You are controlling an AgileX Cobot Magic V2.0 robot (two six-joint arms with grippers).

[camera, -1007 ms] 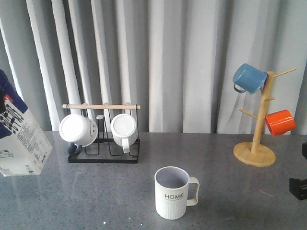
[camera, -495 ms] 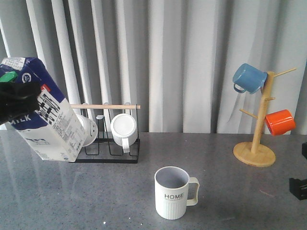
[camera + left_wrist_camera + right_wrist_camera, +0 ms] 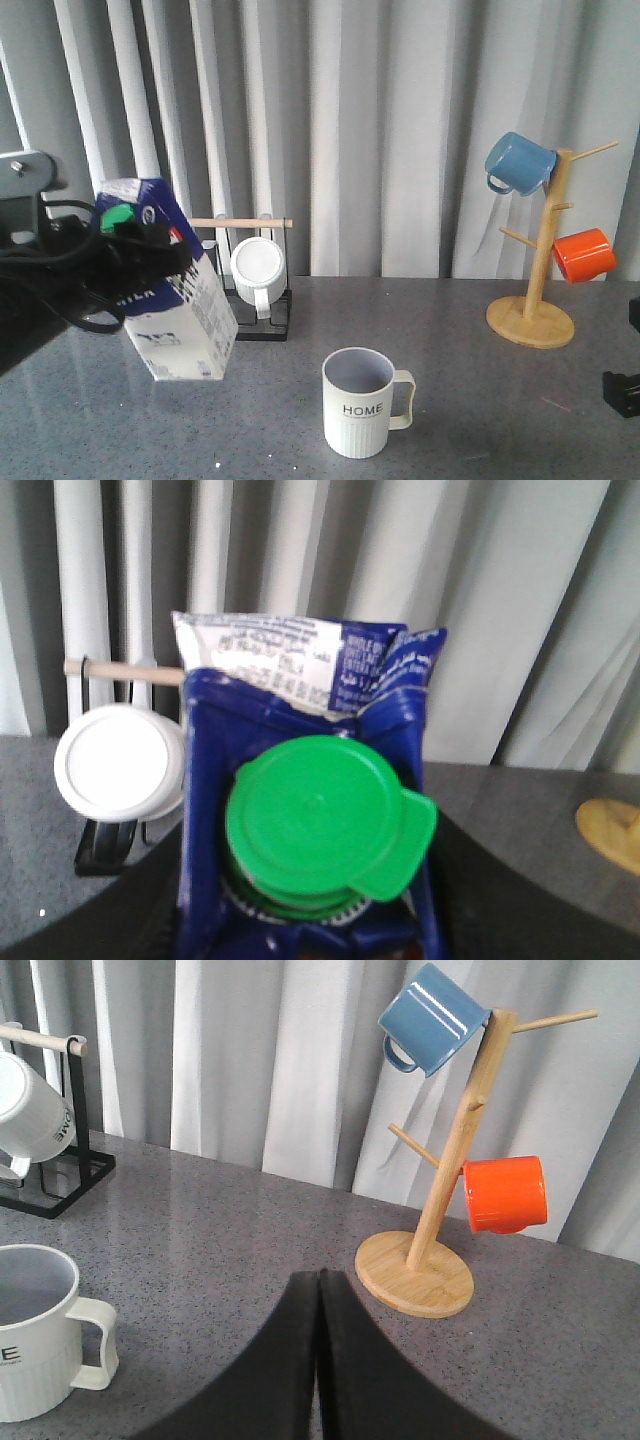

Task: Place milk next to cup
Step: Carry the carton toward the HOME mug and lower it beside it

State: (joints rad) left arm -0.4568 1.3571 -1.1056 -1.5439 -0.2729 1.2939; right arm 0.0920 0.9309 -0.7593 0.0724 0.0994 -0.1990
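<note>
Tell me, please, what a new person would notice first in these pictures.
First, the blue-and-white milk carton, tilted and held above the table on the left by the left end effector. Next, the ribbed HOME mug standing front and centre, and the blue mug and orange mug hanging on the wooden tree at right.

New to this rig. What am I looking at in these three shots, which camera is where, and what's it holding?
It is a robot with two arms, each ending in a gripper. The front view looks forward over a grey table; the other two come from cameras on each wrist. The left gripper holds a tilted milk carton above the table, its green cap filling the left wrist view. The right gripper is shut and holds nothing. On the table: a HOME cup, a black rack with a white mug, and a wooden mug tree bearing blue and orange mugs.
</note>
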